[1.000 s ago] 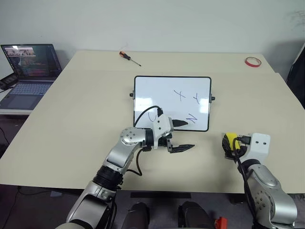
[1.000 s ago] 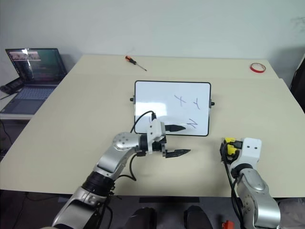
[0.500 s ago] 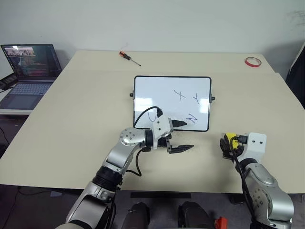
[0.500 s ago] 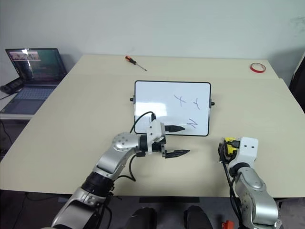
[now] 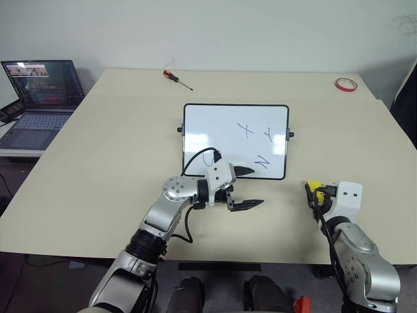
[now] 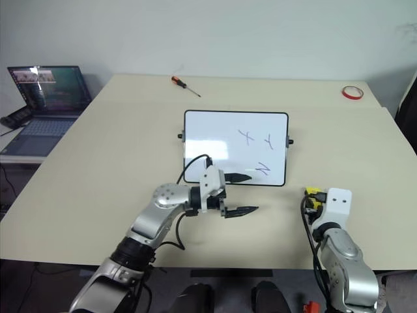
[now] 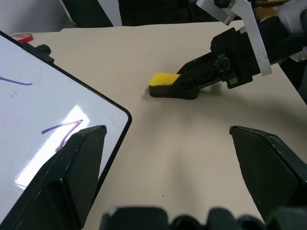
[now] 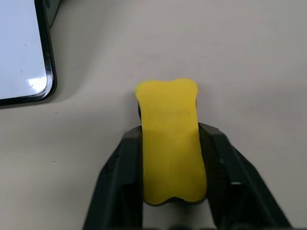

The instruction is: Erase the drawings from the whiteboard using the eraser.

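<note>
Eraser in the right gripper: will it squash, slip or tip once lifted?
The eraser looks like a soft yellow block, so it probably gives slightly. The right gripper clamps its narrowed waist, so slipping seems unlikely. It lies flat on the table; likely light.

Worktop (image 5: 98, 150): large, pale beige, matte, with a faint seam running across its far part. Wall (image 5: 215, 32): plain off-white, evenly lit, directly behind the far edge. Side desk (image 5: 10, 151): low, pale, at the left, carrying an open laptop (image 5: 39, 98) with a lit screen. Floor (image 5: 58, 274): dark, possibly carpet, seen below the near edge.
</note>
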{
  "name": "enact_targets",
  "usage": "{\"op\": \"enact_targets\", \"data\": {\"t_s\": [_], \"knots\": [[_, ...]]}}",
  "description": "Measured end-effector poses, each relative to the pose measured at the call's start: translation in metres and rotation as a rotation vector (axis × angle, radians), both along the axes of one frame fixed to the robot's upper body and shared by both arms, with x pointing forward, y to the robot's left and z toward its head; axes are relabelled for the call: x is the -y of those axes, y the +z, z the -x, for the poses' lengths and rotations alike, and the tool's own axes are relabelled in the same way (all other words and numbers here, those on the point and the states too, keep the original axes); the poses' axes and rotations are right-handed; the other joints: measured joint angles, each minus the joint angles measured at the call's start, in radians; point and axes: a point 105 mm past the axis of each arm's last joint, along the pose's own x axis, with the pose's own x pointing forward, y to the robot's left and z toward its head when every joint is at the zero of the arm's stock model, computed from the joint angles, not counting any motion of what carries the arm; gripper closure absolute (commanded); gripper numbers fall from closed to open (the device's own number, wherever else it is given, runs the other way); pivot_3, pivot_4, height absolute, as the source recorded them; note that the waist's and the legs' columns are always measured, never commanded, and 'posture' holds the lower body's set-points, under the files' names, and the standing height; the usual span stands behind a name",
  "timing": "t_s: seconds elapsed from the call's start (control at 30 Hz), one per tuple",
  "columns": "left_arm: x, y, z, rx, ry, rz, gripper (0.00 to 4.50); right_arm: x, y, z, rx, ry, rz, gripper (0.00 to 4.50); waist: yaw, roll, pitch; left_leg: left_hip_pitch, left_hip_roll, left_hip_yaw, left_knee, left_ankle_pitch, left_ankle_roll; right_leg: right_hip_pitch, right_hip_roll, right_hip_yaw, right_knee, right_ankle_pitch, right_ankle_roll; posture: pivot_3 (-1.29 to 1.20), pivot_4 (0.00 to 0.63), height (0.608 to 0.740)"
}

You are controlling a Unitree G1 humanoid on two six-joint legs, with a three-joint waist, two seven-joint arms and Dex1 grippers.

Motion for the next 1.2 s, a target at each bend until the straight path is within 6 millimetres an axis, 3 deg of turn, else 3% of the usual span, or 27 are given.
{"op": "enact_targets", "data": {"t_s": [0.4,0.57,0.77,0.9,1.1,1.2], "knots": [[0.002,0.002,-0.002,0.018,0.025,0.008,0.0,0.007,0.006,-0.001,0.025,-0.018,0.044,3.36,0.0,0.0,0.0,0.0,0.0,0.0,0.0,0.0,0.0,0.0,0.0,0.0,0.0,0.0,0.0,0.0,0.15,0.74],[-0.003,0.009,-0.015,0.114,0.152,0.036,0.0,0.01,0.021,-0.008,0.106,-0.023,0.088,3.36,0.0,0.0,0.0,0.0,0.0,0.0,0.0,0.0,0.0,0.0,0.0,0.0,0.0,0.0,0.0,0.0,0.15,0.74],[-0.032,0.01,-0.045,0.167,0.447,0.066,0.0,0.013,0.042,-0.024,0.224,-0.012,0.158,3.36,0.0,0.0,0.0,0.0,-0.001,0.0,0.0,0.0,0.0,0.0,0.0,0.0,0.0,0.0,0.0,0.0,0.15,0.74],[-0.038,0.002,-0.048,0.152,0.508,0.062,0.0,0.002,0.055,-0.037,0.29,0.05,0.212,3.36,0.0,0.0,0.0,-0.001,0.0,0.0,0.0,0.0,0.0,-0.001,0.0,0.0,0.0,0.0,0.0,0.0,0.15,0.74],[-0.04,0.002,-0.05,0.164,0.528,0.057,0.0,-0.005,0.053,-0.05,0.295,0.08,0.213,3.36,0.001,0.0,0.0,-0.001,-0.001,0.0,0.0,0.0,0.0,-0.001,-0.001,0.0,0.0,0.0,0.001,0.0,0.15,0.74],[-0.035,0.005,-0.051,0.174,0.523,0.065,0.0,-0.018,0.068,-0.068,0.352,0.124,0.218,3.36,-0.005,0.0,0.0,0.0,-0.001,0.001,0.001,0.0,0.0,-0.001,-0.001,0.0,0.001,0.001,0.001,0.0,0.15,0.74]]}}
